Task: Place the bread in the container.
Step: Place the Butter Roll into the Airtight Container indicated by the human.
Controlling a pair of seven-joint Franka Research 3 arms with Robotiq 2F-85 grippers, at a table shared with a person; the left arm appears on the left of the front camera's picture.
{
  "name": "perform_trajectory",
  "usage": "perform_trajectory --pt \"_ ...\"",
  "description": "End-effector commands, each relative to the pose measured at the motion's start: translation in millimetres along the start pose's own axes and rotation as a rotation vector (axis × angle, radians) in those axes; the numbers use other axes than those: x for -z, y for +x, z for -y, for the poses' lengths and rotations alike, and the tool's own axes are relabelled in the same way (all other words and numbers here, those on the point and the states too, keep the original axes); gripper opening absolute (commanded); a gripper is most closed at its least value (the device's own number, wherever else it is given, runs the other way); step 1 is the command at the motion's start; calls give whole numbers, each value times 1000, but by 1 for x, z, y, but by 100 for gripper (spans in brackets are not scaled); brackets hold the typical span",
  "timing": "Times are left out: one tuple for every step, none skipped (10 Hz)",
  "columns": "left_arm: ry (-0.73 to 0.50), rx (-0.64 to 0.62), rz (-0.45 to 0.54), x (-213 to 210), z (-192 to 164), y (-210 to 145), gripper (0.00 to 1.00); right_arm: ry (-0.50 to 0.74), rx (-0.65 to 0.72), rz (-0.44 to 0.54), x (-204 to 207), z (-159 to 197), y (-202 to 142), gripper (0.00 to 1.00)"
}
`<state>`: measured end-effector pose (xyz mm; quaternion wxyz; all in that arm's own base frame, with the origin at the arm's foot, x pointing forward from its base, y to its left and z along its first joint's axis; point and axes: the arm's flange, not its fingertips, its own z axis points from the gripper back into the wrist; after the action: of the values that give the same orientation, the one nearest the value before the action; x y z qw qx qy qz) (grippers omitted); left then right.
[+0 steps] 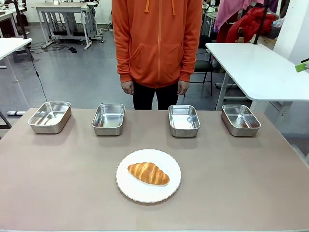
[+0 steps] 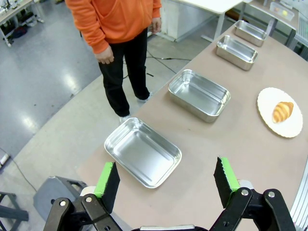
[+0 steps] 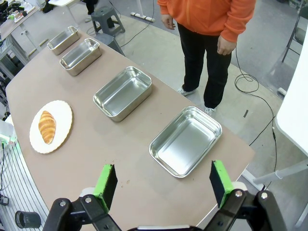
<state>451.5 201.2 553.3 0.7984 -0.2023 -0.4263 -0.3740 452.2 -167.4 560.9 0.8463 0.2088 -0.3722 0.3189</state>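
bread (image 1: 148, 173) on plate (image 1: 145, 194), well apart from left hand (image 2: 165, 169), right hand (image 3: 162, 168)

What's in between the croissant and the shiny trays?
Nothing but bare table. In the front view the croissant sits on its white plate, and the four steel trays line up beyond it.

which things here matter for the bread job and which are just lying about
For the job: croissant; steel trays, one to receive it, which one unclear.
Just there: white plate under the croissant; white side table.
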Motion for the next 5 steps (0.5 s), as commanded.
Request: perform_trajectory --pt "-4 5 4 0 1 1 100 6 -10 15 0 1 1 100" --pt "-4 5 4 0 1 1 100 6 -10 15 0 1 1 100" --pt "-4 5 4 0 1 1 100 6 -10 15 0 1 1 100" --pt "-4 5 4 0 1 1 100 6 -10 15 0 1 1 100" --pt "-4 5 4 0 1 1 100 6 -10 15 0 1 1 100"
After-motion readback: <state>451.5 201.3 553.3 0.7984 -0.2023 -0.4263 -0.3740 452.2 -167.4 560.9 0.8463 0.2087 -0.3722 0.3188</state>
